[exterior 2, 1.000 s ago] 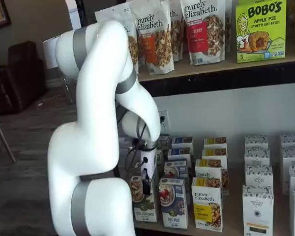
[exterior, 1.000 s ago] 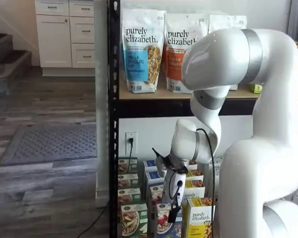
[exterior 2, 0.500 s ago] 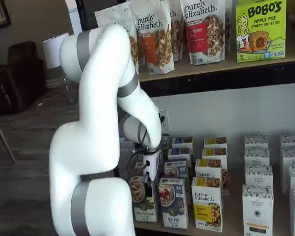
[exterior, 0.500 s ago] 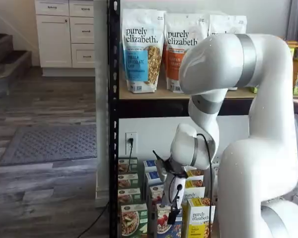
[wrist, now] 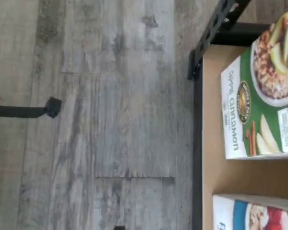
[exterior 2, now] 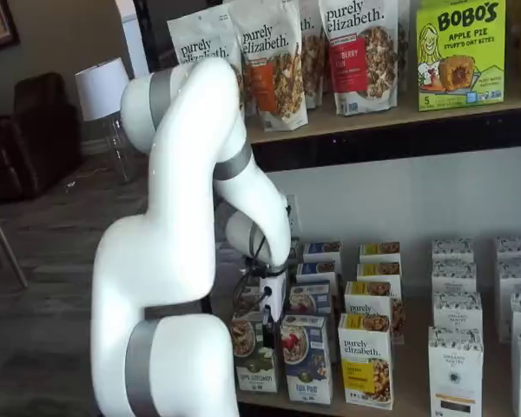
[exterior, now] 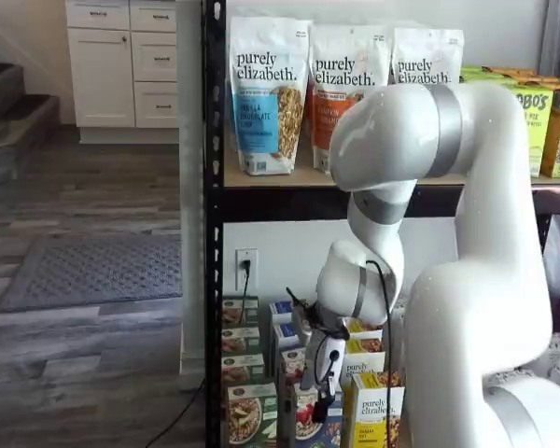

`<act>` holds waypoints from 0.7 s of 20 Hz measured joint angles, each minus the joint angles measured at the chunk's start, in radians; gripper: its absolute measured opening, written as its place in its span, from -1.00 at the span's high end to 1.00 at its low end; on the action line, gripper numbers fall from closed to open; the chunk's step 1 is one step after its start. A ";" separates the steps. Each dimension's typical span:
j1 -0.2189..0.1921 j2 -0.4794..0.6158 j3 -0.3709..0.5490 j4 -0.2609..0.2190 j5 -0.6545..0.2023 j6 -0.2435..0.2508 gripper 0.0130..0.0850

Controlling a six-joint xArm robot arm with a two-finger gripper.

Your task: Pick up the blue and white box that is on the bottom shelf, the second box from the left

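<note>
The blue and white box (exterior 2: pixel 306 358) stands at the front of the bottom shelf (exterior 2: pixel 410 375), between a green-and-white carton (exterior 2: pixel 253 354) and a yellow-and-white carton (exterior 2: pixel 366 360). In a shelf view it (exterior: pixel 306 427) is partly hidden behind my gripper (exterior: pixel 319 409). My gripper (exterior 2: pixel 268 335) hangs just in front of the gap between the green carton and the blue box. Its black fingers show side-on, so I cannot tell whether they are open. The wrist view shows the green carton (wrist: pixel 259 105), one edge of the blue and white box (wrist: pixel 257 214) and the tan shelf board (wrist: pixel 211 182).
Rows of the same cartons run back behind the front ones. White cartons (exterior 2: pixel 456 369) stand further right. Tall granola bags (exterior: pixel 266 93) fill the upper board. The rack's black post (exterior: pixel 212 233) is to the left. A black cable (wrist: pixel 19 111) lies on the wood floor.
The arm has leaned lower and nearer the rack. The gripper has sunk a little and edged toward the front row of cartons. No box has moved.
</note>
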 joint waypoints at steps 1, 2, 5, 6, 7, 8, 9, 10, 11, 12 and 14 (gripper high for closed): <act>-0.004 0.008 -0.010 0.003 0.002 -0.005 -1.00; -0.009 0.017 -0.024 0.004 0.004 -0.010 -1.00; -0.021 0.045 -0.062 -0.001 0.010 -0.016 -1.00; -0.023 0.053 -0.073 -0.004 0.012 -0.016 -1.00; -0.028 0.066 -0.091 -0.009 0.018 -0.014 -1.00; -0.032 0.082 -0.113 -0.015 0.025 -0.012 -1.00; -0.035 0.095 -0.130 -0.020 0.029 -0.010 -1.00; -0.038 0.107 -0.147 -0.024 0.032 -0.007 -1.00; -0.041 0.122 -0.167 -0.030 0.038 -0.005 -1.00; -0.044 0.136 -0.185 -0.036 0.043 -0.001 -1.00; -0.048 0.160 -0.215 -0.051 0.049 0.009 -1.00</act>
